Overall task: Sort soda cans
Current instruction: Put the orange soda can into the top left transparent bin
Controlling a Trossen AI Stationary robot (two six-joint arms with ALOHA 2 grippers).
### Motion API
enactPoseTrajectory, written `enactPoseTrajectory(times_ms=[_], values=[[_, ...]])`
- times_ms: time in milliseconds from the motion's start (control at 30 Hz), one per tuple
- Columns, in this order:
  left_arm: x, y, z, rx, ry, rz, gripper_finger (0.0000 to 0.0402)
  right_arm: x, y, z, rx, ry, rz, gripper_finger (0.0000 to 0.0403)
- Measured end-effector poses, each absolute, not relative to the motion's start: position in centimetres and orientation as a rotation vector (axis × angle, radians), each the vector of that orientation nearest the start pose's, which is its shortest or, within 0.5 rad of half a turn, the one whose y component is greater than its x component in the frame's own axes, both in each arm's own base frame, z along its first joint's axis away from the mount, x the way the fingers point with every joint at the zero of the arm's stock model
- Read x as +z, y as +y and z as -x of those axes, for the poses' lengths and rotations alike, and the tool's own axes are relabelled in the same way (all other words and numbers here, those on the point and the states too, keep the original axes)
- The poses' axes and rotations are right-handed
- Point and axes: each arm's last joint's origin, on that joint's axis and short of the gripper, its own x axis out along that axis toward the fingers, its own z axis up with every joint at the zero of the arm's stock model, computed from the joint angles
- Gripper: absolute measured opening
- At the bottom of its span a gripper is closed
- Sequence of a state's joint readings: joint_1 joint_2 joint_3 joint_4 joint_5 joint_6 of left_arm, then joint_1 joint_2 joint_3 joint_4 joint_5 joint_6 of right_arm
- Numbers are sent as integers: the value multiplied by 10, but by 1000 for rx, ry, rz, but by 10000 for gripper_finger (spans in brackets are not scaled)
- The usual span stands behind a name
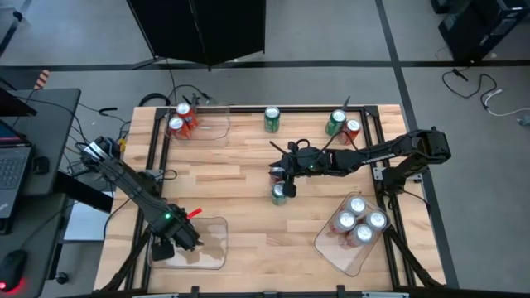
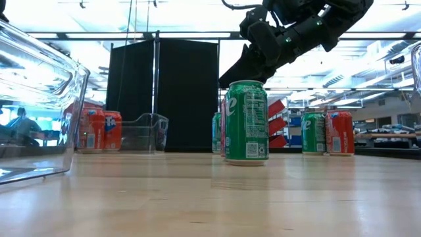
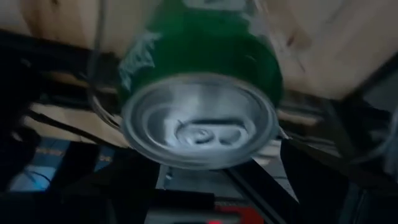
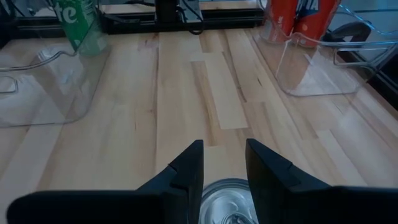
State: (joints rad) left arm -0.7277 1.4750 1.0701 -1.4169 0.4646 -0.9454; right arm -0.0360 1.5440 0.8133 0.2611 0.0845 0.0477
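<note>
My right gripper (image 1: 282,176) (image 4: 224,168) is part open and hangs just above an upright green can (image 1: 279,194) (image 2: 247,122) at mid-table. Its fingers stand over the can's silver top (image 4: 227,202) without touching it. My left gripper (image 1: 170,246) is over the left end of the near-left clear tray (image 1: 211,240), shut on another green can (image 3: 199,68) (image 4: 78,25). In the high view that can is hidden under the gripper. My left gripper comes at the green can from above, pointing down, so the can's silver top (image 3: 199,127) faces the wrist camera. Its dark fingers (image 3: 298,180) sit at either side of the rim; the can hides the contact itself. The can is held tilted above the near-left tray.
Two red cans (image 1: 179,121) stand in the far-left tray (image 1: 211,128). Several red cans (image 1: 358,219) fill the near-right tray (image 1: 331,244). A green can (image 1: 272,120) stands at the far edge, and a green (image 1: 335,122) and a red can (image 1: 353,130) stand far right. Bare wood lies between.
</note>
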Motion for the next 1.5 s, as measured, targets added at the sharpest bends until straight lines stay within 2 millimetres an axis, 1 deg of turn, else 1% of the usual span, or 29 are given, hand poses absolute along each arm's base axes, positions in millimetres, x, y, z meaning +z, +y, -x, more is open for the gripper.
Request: enactPoseTrajectory(times_ms=[133,267,367,533,667,800,867,933,1000,1067,1133,1233,1300,1367,1433,1467,1500], values=[[243,-159,-159,93,2046,356,331,206,-14,-322,-129,465,-34,107],[260,-164,-166,49,1976,369,331,210,-14,-324,-129,456,-33,116],[276,-168,-173,42,1881,368,331,212,-14,-325,-128,449,-31,130],[304,-170,-183,55,1664,327,331,217,-14,-327,-128,457,-29,157],[320,-170,-188,82,1532,301,331,219,-14,-328,-128,453,-29,176],[325,-170,-194,132,1389,274,331,218,-14,-328,-128,466,-29,190],[326,-172,-200,161,1280,275,331,219,-14,-325,-134,480,-27,197],[327,-173,-209,207,1142,254,330,225,-15,-321,-153,478,-24,206],[325,-173,-219,231,1046,171,328,232,-15,-316,-165,474,-32,215],[322,-169,-224,264,1022,96,318,237,-14,-311,-168,478,-50,224],[317,-165,-230,304,1002,45,299,240,-12,-307,-167,488,-73,233],[299,-157,-230,380,981,-77,244,239,-6,-306,-156,506,-103,248],[284,-150,-228,423,984,-163,188,235,-3,-307,-150,526,-99,257],[271,-140,-225,449,1001,-221,117,229,-1,-309,-184,547,-86,266],[265,-130,-226,475,952,-228,43,226,-1,-308,-217,568,-90,275],[263,-125,-226,474,923,-225,23,226,-1,-309,-229,564,-101,279],[262,-121,-225,463,886,-223,15,225,-2,-309,-237,567,-114,283]])
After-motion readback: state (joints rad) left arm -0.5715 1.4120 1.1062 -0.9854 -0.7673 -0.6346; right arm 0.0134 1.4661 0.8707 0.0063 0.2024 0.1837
